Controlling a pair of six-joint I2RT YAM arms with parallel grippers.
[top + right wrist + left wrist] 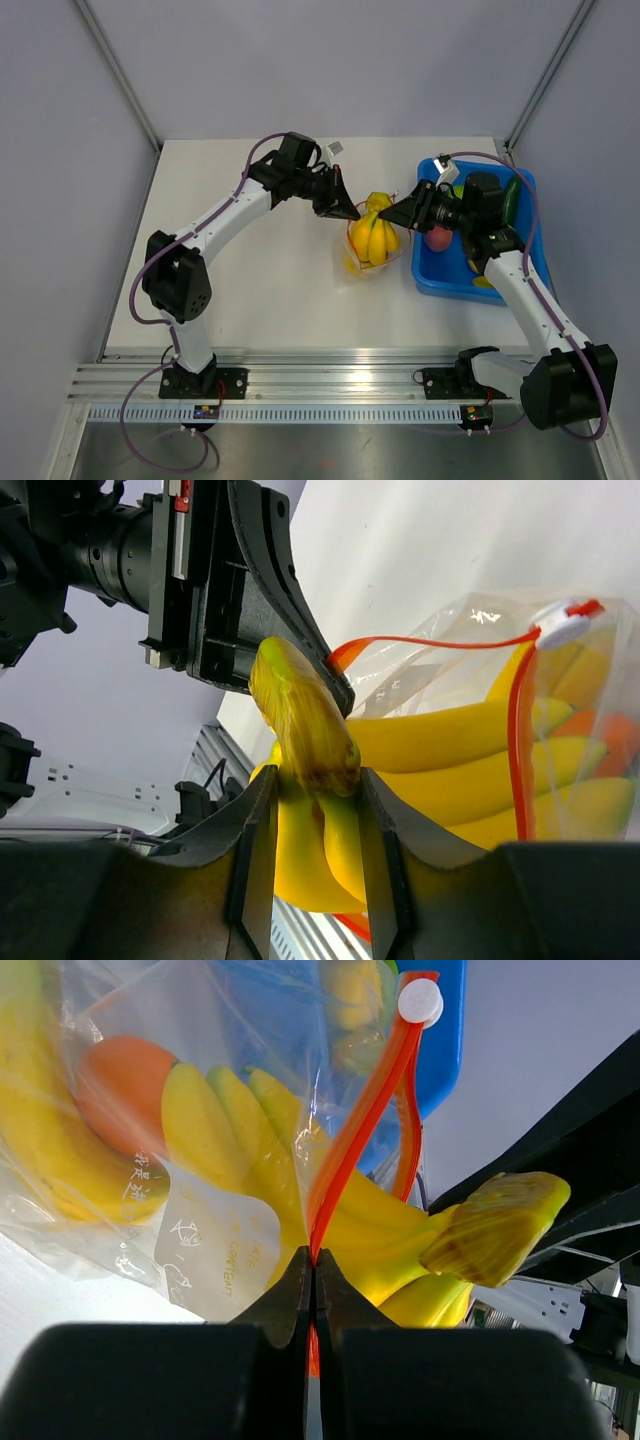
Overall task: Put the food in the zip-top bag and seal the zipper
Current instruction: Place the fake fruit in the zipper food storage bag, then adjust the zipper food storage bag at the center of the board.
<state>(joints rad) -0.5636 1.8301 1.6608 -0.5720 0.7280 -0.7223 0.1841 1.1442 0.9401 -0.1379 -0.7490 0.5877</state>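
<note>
The clear zip-top bag (368, 262) lies at mid table with its mouth held up. My left gripper (347, 211) is shut on the orange-red zipper strip (355, 1130) at the mouth's left end (314, 1258); a white slider (420, 1000) sits at the strip's far end. My right gripper (397, 214) is shut on the stem end of a yellow banana bunch (310, 715), which is partly inside the bag mouth (314, 815). More bananas (215, 1120) and an orange round thing (125, 1090) lie inside the bag. The pink-red peach (437, 238) lies in the blue bin.
The blue bin (434, 279) stands right of the bag, under my right arm, with a green cucumber (511, 200) and other toy fruit in it. The table's left half (240, 290) is bare white. Grey walls surround the table.
</note>
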